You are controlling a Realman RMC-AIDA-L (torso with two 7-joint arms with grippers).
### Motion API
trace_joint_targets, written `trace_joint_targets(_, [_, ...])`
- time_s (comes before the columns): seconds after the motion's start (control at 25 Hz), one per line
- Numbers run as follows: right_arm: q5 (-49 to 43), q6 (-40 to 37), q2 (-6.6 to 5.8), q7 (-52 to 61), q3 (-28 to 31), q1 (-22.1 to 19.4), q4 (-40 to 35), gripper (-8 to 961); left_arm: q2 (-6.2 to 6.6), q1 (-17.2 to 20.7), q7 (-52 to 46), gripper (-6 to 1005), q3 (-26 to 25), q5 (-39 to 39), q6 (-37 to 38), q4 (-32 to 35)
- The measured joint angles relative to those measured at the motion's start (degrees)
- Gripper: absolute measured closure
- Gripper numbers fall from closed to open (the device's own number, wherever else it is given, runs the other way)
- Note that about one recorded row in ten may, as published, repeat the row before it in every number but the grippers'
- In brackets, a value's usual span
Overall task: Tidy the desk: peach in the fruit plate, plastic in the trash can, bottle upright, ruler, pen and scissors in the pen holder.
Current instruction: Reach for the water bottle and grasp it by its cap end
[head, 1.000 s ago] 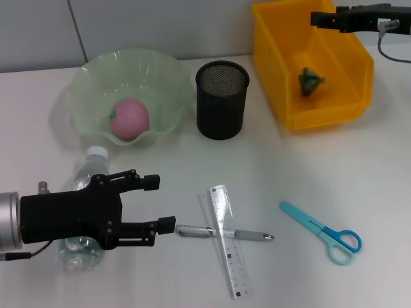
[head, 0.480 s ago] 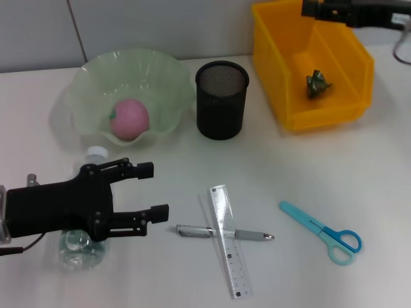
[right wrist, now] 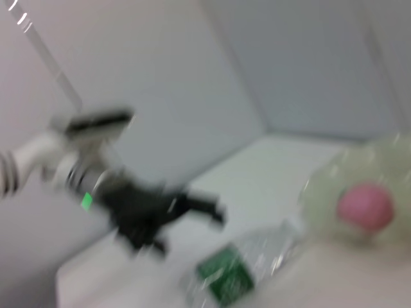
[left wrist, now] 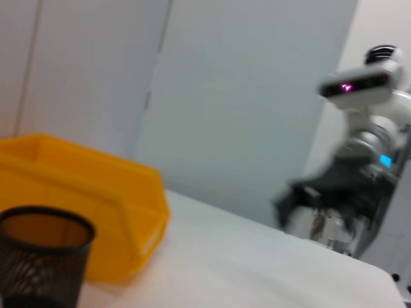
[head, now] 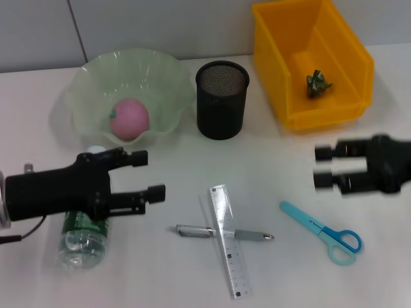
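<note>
The bottle [head: 80, 236] lies on its side at the desk's [head: 270, 173] front left, white cap toward the fruit plate [head: 83, 96]. My left gripper [head: 149, 173] hovers over it, open, fingers pointing right with nothing between them. The pink peach [head: 130, 119] rests in the fruit plate. The green plastic [head: 318, 83] lies inside the yellow trash can [head: 321, 119]. The pen [head: 192, 231] lies under the clear ruler [head: 229, 240] at front centre. The scissors [head: 321, 231] lie front right, with my right gripper [head: 320, 167] open just behind them. The right wrist view shows the bottle [right wrist: 237, 269] and peach [right wrist: 365, 205].
The black mesh pen holder [head: 221, 99] stands between the fruit plate and the trash can. In the left wrist view the pen holder [left wrist: 38, 256] and trash can [left wrist: 96, 212] appear, with the right arm blurred beyond them.
My right arm swept from above the trash can down to the desk's right side, near the scissors. My left gripper slid back left over the bottle, staying open.
</note>
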Motion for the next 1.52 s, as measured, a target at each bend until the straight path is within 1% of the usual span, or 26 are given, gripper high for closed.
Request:
trace_joint_targets(0.04, [-0.8, -0.3, 0.11, -0.4, 0.0, -0.3, -0.1, 226, -0.06, -0.1, -4.9, 137, 0.2, 0.3, -1.4, 2.4])
trace_joint_targets(0.08, [-0.8, -0.3, 0.11, -0.4, 0.0, -0.3, -0.1, 226, -0.06, -0.1, -4.9, 137, 0.2, 0.3, -1.4, 2.4])
trace_joint_targets(0.12, [-1.3, -0.7, 0.22, -1.1, 0.0, -0.7, -0.2, 226, -0.08, -0.2, -11.5, 137, 0.4, 1.0, -2.5, 5.9])
trace_joint_targets(0.16, [-1.4, -0.7, 0.23, -1.7, 0.2, -0.9, -0.1, 227, -0.10, -0.2, -14.6, 137, 0.4, 1.7, -2.9, 7.4])
trace_joint_targets(0.2, [-1.6, -0.7, 0.24, -2.9, 0.4, -1.1, 0.1, 227, -0.12, -0.7, -28.2, 137, 0.4, 5.4, -5.3, 14.2])
trace_joint_targets(0.24, [-1.6, -0.7, 0.24, -2.9, 0.4, -1.1, 0.1, 227, -0.12, -0.7, -28.2, 137, 0.4, 5.4, -5.3, 14.2])
trace_joint_targets(0.28, [-1.9, -0.7, 0.25, -3.5, 0.5, -1.2, 0.1, 227, -0.14, -1.0, -33.3, 137, 0.4, 7.0, -6.0, 16.4])
trace_joint_targets(0.32, [-2.2, -0.7, 0.25, -3.8, 0.5, -1.2, 0.1, 227, -0.09, -1.5, -41.7, 137, 0.3, 10.3, -7.2, 20.0])
trace_joint_targets(0.36, [-2.4, -0.7, 0.26, -4.4, 0.5, -1.2, 0.1, 227, 0.02, -2.1, -47.3, 137, 0.2, 12.2, -7.4, 22.3])
trace_joint_targets(0.4, [-2.6, -0.7, 0.26, -4.9, 0.5, -1.2, 0.1, 227, 0.02, -2.1, -47.3, 136, 0.2, 12.2, -7.4, 22.3])
trace_joint_targets(0.44, [-2.7, -0.7, 0.27, -5.4, 0.5, -1.2, 0.1, 227, 0.39, -3.4, -56.5, 136, 0.2, 15.4, -7.4, 25.9])
trace_joint_targets(0.48, [-2.8, -0.7, 0.27, -6.0, 0.5, -1.2, 0.1, 227, 0.39, -3.4, -56.5, 136, 0.2, 15.4, -7.4, 25.9])
trace_joint_targets(0.52, [-2.8, -0.8, 0.27, -6.5, 0.5, -1.1, 0.1, 227, 1.10, -5.5, -65.2, 136, 0.5, 18.9, -6.8, 28.6])
trace_joint_targets(0.56, [-2.8, -0.8, 0.27, -6.5, 0.5, -1.1, 0.1, 227, 1.10, -5.5, -65.2, 136, 0.5, 18.9, -6.8, 28.6])
trace_joint_targets(0.6, [-2.8, -0.9, 0.27, -6.8, 0.4, -1.1, 0.1, 227, 1.56, -7.1, -68.5, 136, 0.7, 21.5, -6.2, 29.2])
trace_joint_targets(0.64, [-2.8, -1.1, 0.27, -7.1, 0.2, -1.0, -0.1, 227, 2.12, -10.5, -74.2, 136, 0.6, 27.6, -4.4, 29.2])
trace_joint_targets(0.68, [-2.8, -1.1, 0.27, -7.1, 0.2, -1.0, -0.1, 227, 2.12, -10.5, -74.2, 136, 0.6, 27.6, -4.4, 29.2])
trace_joint_targets(0.72, [-3.1, -1.1, 0.27, -7.2, 0.1, -1.0, -0.2, 227, 2.20, -11.7, -75.7, 136, 0.4, 29.8, -3.7, 28.8])
trace_joint_targets(0.8, [-3.3, -1.1, 0.27, -7.3, 0.1, -0.9, -0.2, 227, 2.22, -14.9, -78.7, 136, -0.3, 35.4, -2.2, 27.4])
trace_joint_targets(0.88, [-4.0, -1.1, 0.27, -7.5, 0.0, -0.9, -0.1, 227, 2.11, -17.2, -80.3, 136, -0.8, 39.2, -1.6, 26.0])
trace_joint_targets(0.92, [-4.3, -1.2, 0.27, -7.6, 0.0, -0.9, -0.1, 227, 2.16, -19.5, -81.4, 136, -1.2, 42.8, -1.4, 23.2])
trace_joint_targets(0.96, [-4.5, -1.2, 0.27, -7.8, -0.1, -0.9, -0.1, 227, 2.16, -19.5, -81.4, 136, -1.2, 42.8, -1.4, 23.2])
trace_joint_targets(1.08, [-5.4, -1.4, 0.28, -8.1, -0.3, -1.0, -0.1, 226, 2.59, -22.7, -82.7, 137, -1.4, 47.2, -1.4, 18.8])
trace_joint_targets(1.16, [-5.8, -1.6, 0.27, -8.5, -0.3, -1.0, 0.0, 226, 2.56, -24.5, -83.1, 137, -2.2, 50.9, -1.9, 17.1])
trace_joint_targets(1.32, [-5.9, -1.7, 0.33, -9.5, -0.4, -1.0, 0.0, 226, 2.28, -26.4, -83.2, 136, -2.7, 55.2, -2.5, 16.2])
trace_joint_targets(1.52, [-6.0, -1.6, 0.40, -10.0, -0.5, -1.0, 0.1, 226, 2.16, -28.0, -83.2, 137, -2.7, 56.4, -5.6, 12.3])
